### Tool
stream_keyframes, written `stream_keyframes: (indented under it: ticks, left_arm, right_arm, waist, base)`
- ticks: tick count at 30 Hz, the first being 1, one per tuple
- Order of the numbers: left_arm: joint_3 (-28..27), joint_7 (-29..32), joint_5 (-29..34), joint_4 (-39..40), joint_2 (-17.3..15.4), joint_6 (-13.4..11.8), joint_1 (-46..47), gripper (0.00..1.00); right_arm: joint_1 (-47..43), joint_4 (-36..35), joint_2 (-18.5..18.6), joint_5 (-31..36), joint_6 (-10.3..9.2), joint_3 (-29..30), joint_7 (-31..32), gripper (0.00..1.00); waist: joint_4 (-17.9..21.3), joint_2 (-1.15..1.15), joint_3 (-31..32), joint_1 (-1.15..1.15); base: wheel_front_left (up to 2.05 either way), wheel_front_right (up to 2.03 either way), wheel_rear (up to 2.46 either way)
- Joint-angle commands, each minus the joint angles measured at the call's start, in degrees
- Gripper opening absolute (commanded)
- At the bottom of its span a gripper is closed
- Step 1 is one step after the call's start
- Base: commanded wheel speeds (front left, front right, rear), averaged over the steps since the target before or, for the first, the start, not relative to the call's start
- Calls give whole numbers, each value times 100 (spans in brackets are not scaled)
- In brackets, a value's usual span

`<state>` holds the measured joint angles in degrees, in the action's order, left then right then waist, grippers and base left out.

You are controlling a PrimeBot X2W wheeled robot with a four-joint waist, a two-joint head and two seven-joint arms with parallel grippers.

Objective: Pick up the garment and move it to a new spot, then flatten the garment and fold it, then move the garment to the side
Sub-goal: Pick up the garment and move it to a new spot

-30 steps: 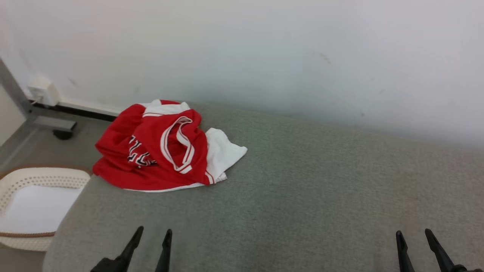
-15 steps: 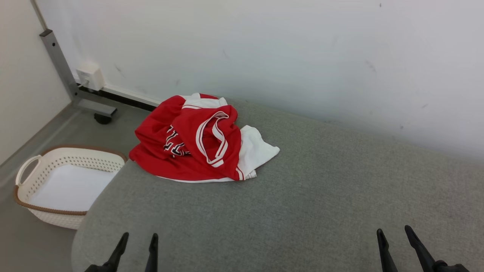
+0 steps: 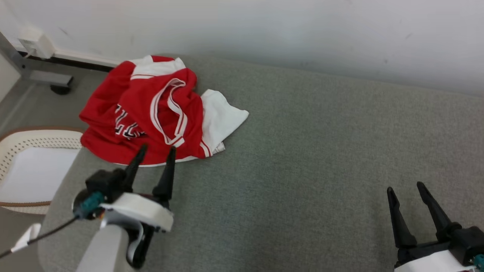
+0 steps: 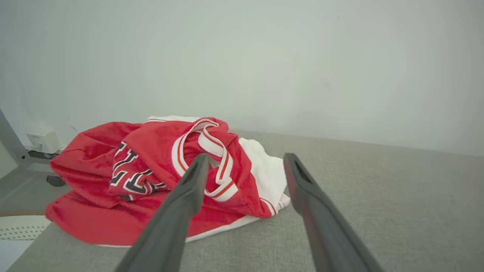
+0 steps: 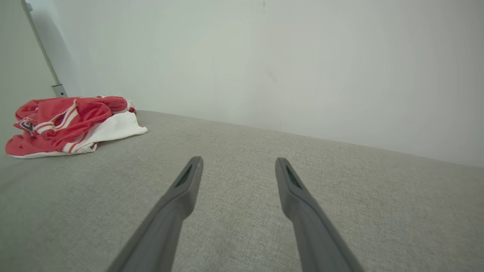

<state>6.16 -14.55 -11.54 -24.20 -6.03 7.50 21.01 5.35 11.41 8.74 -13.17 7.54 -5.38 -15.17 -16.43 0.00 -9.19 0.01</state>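
My left gripper (image 3: 157,148) was open just before the crumpled red shirt (image 3: 143,109), and I judged it best to pinch a thick fold, not the thin hem.

Bright, soft, even indoor light, faint shadows, no glare, mild wide-angle stretching at wrist-view edges.

Soft cloth garment (image 3: 151,109), matt

A plain white wall (image 3: 302,30) backs a grey fabric-covered tabletop (image 3: 321,151). Left of the left gripper (image 3: 157,148), a white perforated basket (image 3: 22,143) sits on grey floor (image 3: 34,102); farther ahead, a metal frame foot (image 3: 47,78).
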Motion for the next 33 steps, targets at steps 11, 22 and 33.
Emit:
stream_keyframes:
  ticks: [11, 22, 33]
  left_arm:
    - [-314, 649, -359, -1316, -270, -189, 2193, 100]
    - [-396, 1242, -200, -2559, -588, -818, 2953, 84]
    - [-545, 1014, -535, -3043, -717, -629, 3036, 0]
  right_arm:
    - [758, -225, 108, 71, -10, -61, 2, 100]
    - [1003, -197, 99, 71, -15, -64, 11, 100]
    - [794, -149, -69, 9, -13, -32, 4, 100]
  waist:
    - [701, 0, -1637, -1]
    - [891, 0, -1988, -1]
    - [914, 0, -1542, -1]
  base:
    - [0, 0, 0]
    - [0, 0, 0]
    - [0, 0, 0]
